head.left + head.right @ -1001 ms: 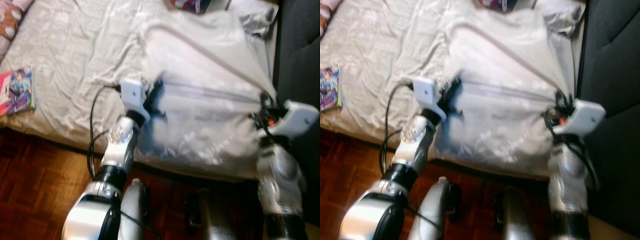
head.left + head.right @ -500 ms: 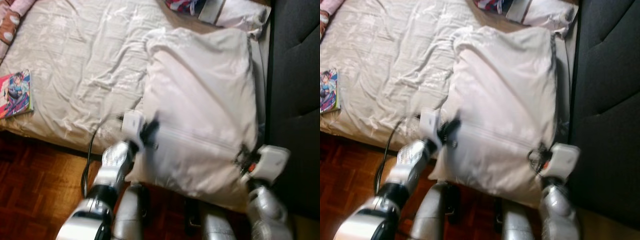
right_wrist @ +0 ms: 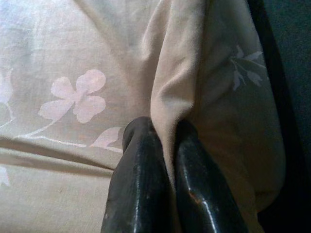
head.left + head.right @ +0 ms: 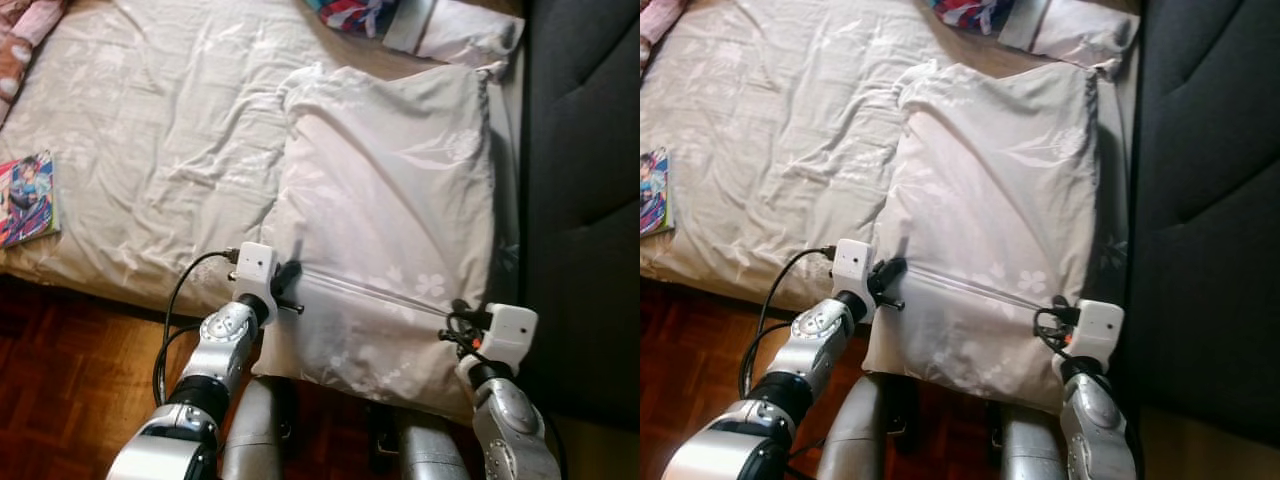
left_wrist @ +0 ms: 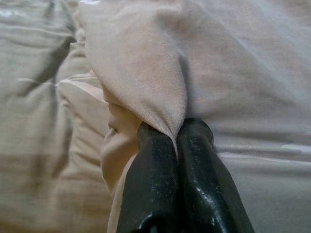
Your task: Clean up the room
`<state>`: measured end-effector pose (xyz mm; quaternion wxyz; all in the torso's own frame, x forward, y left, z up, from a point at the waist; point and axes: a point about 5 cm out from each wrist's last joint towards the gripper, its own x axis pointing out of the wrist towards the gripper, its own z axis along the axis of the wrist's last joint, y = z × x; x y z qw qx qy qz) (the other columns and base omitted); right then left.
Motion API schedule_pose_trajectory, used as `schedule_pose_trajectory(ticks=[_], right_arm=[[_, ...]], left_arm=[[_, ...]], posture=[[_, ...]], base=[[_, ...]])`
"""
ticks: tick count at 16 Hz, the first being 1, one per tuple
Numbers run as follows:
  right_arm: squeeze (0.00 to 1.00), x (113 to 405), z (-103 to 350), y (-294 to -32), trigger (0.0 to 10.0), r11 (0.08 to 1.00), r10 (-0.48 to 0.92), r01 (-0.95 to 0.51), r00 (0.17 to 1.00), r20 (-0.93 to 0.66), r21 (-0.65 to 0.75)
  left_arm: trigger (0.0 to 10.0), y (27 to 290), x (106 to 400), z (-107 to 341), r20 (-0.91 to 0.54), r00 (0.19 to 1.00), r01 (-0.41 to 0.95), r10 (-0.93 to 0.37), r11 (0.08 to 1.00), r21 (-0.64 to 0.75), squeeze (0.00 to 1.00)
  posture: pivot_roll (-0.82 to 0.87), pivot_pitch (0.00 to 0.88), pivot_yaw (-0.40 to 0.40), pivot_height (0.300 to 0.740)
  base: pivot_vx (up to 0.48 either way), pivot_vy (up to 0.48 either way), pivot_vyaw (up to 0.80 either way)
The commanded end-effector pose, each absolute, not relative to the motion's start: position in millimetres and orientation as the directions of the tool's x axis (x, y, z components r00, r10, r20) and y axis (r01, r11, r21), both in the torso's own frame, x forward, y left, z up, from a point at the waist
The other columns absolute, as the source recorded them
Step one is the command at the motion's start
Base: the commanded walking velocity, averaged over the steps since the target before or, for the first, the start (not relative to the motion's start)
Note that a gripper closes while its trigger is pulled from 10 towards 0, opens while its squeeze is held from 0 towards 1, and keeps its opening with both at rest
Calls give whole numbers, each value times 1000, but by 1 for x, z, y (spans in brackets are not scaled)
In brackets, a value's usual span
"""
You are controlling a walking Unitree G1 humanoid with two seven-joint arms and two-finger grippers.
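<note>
arms: silver, jointed — black bands
wrists: white camera boxes
cable point(image 4: 180, 310): black, looped
fingers point(image 5: 160, 184): long, glossy black

Both arms reach forward and low, the left gripper point(image 5: 176, 141) and right gripper point(image 3: 167, 133) each pinched tight on a fold of pale cloth point(image 5: 146, 73).

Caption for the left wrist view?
Left gripper shut on a pinched fold of the pale pillow lying on the bed.
</note>
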<state>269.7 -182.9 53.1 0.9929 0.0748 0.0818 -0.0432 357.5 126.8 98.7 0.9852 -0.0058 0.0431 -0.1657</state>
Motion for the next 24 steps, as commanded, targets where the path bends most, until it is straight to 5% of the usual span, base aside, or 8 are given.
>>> schedule_pose_trajectory(ticks=[1, 3, 5, 7, 19, 21, 23, 24], right_arm=[[0, 242, 16, -212, 431, 969, -182, 228, 920, -348, 95], [0, 250, 16, -214, 10000, 972, -184, 223, 914, -362, 69], [0, 256, 20, -212, 10000, 974, -161, 205, 926, -343, 97], [1000, 262, 26, -209, 10000, 978, -137, 180, 938, -318, 110], [1000, 291, 109, -213, 10000, 965, -190, 166, 976, 104, 204], [0, 305, 107, -209, 10000, 973, -155, 141, 985, 68, 182], [0, 320, 106, -205, 10000, 982, -119, 114, 993, 25, 148], [0, 331, 107, -204, 10000, 983, -106, 104, 994, 4, 153]], left_arm=[[10000, 179, 355, 94, -103, 989, 105, -105, 994, -13, 0], [10000, 177, 357, 96, -97, 991, 89, -91, 996, -18, 0], [10000, 176, 357, 95, -99, 993, 61, -66, 997, -51, 0], [10000, 176, 357, 95, -101, 993, 53, -60, 996, -65, 1000], [10000, 169, 367, 134, 103, 992, 95, -75, 976, -195, 1000], [10000, 163, 372, 137, 92, 991, 113, -95, 971, -211, 1000], [10000, 154, 378, 139, 79, 987, 154, -139, 960, -234, 1000], [10000, 146, 382, 141, 68, 981, 195, -183, 943, -268, 0]], posture=[[-78, 430, 72, 661], [-76, 429, 71, 661], [-71, 428, 69, 661], [-73, 428, 65, 661], [-67, 446, 61, 661], [-64, 455, 61, 661], [-63, 459, 60, 661], [-61, 466, 58, 661]], base=[[0, 0, 0], [0, 0, 0], [0, 0, 0], [0, 0, 0], [0, 0, 0], [0, 0, 0], [0, 0, 0], [0, 0, 0]])
